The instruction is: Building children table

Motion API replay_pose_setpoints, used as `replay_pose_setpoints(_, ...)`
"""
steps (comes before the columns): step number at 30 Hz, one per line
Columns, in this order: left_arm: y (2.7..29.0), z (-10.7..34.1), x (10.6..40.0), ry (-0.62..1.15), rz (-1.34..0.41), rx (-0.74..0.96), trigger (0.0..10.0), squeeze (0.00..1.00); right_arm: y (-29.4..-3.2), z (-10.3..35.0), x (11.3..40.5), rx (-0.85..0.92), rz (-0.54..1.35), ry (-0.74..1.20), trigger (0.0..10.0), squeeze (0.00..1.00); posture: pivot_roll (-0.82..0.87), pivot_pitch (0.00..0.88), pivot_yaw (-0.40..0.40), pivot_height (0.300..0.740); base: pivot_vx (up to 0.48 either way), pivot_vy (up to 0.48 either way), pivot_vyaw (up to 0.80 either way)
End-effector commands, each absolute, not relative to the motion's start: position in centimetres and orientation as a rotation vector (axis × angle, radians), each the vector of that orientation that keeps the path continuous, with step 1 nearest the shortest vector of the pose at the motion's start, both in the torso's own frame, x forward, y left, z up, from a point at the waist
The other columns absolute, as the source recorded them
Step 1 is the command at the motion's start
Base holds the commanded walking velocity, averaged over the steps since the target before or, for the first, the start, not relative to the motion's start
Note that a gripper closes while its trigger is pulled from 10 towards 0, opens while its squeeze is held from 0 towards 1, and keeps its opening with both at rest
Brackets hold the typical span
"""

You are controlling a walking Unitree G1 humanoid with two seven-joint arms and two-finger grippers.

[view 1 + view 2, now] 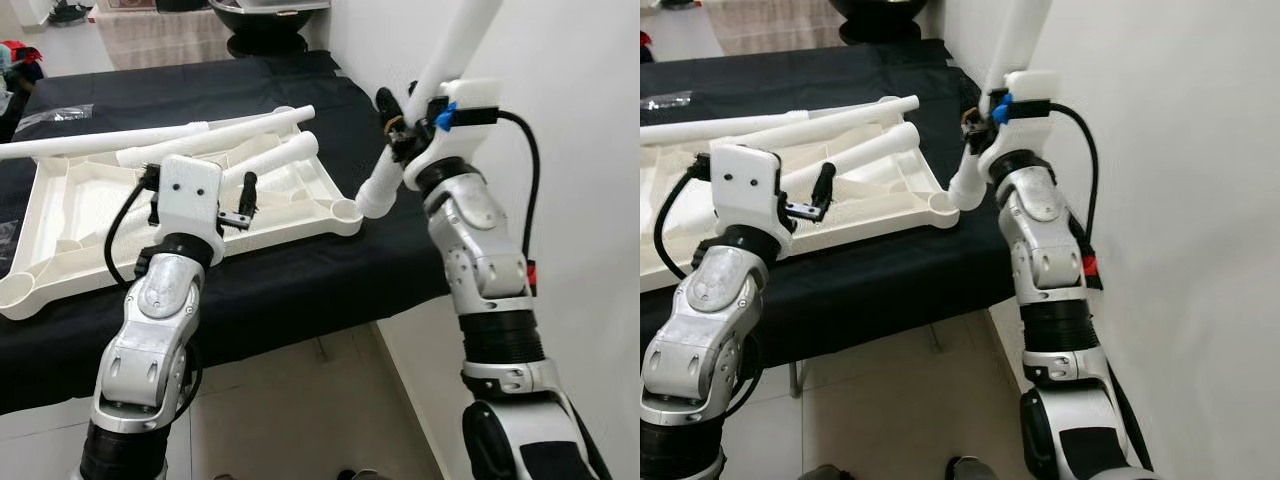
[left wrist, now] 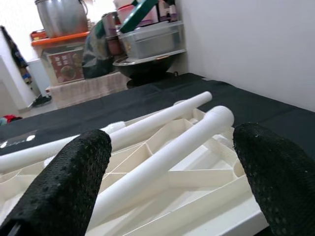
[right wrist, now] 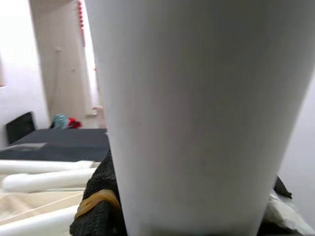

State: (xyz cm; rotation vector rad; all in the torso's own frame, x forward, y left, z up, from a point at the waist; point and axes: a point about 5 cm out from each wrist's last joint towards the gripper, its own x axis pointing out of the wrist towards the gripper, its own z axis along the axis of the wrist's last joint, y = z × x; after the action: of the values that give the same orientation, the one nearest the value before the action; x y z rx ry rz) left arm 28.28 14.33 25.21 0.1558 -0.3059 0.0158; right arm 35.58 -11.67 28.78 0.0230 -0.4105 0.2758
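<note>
While the upturned white tabletop point(image 1: 60, 260) lies underside-up on the black-covered counter point(image 1: 300, 290), the right end effector point(image 1: 398, 125) is clamped on a white table leg point(image 1: 455, 45), holding it tilted with its lower end free in the air beside the corner socket point(image 1: 347, 210) nearest the wall. Leg runs up and to the right past the top of the head views, close along the white wall point(image 1: 580, 80). Right wrist view: leg point(image 3: 197, 113) fills the near field, black fingers point(image 3: 98, 196) pressed against it, a tan band on one finger. Left end effector point(image 1: 240, 200) hovers over the near edge of the tabletop, fingers point(image 2: 64, 187) spread apart, gripping nothing. Three loose legs point(image 1: 270, 160) lie across the ribbed underside of the tabletop, roughly parallel, ahead of the left end effector. Left wrist view looks along those legs point(image 2: 167, 152) toward a cluttered far end with a metal pot point(image 2: 61, 17) and a grey bin point(image 2: 150, 42).
</note>
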Motion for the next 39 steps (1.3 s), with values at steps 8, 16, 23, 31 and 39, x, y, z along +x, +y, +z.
replay_pose_setpoints(8, 14.5, 25.3, 28.3, -0.317, 0.020, 0.173, 10.0, 0.00, -11.2, 29.4, 35.3, 0.019, 0.290, -0.437, 10.0, 0.00, 0.02, 0.085, -0.048, 0.740, 0.199, 0.000, 0.00)
replay_pose_setpoints(16, 14.2, 25.4, 28.4, -0.326, -0.005, 0.190, 10.0, 0.00, -11.3, 29.9, 35.4, 0.016, 0.284, -0.449, 10.0, 0.00, 0.02, 0.086, -0.048, 0.740, 0.317, 0.000, 0.00)
replay_pose_setpoints(23, 13.8, 25.2, 28.5, -0.313, -0.027, 0.184, 10.0, 0.00, -11.3, 30.2, 35.5, 0.017, 0.282, -0.453, 10.0, 0.00, 0.02, 0.082, -0.047, 0.740, 0.266, 0.000, 0.00)
replay_pose_setpoints(31, 13.8, 25.6, 28.5, -0.333, -0.026, 0.172, 10.0, 0.00, -11.7, 31.0, 35.7, 0.013, 0.271, -0.475, 10.0, 0.00, 0.02, 0.082, -0.047, 0.740, 0.000, 0.000, 0.00)
replay_pose_setpoints(39, 13.8, 25.4, 28.6, -0.322, -0.020, 0.150, 10.0, 0.00, -12.0, 31.4, 35.9, 0.009, 0.268, -0.484, 10.0, 0.00, 0.02, 0.082, -0.050, 0.740, 0.000, 0.000, 0.00)
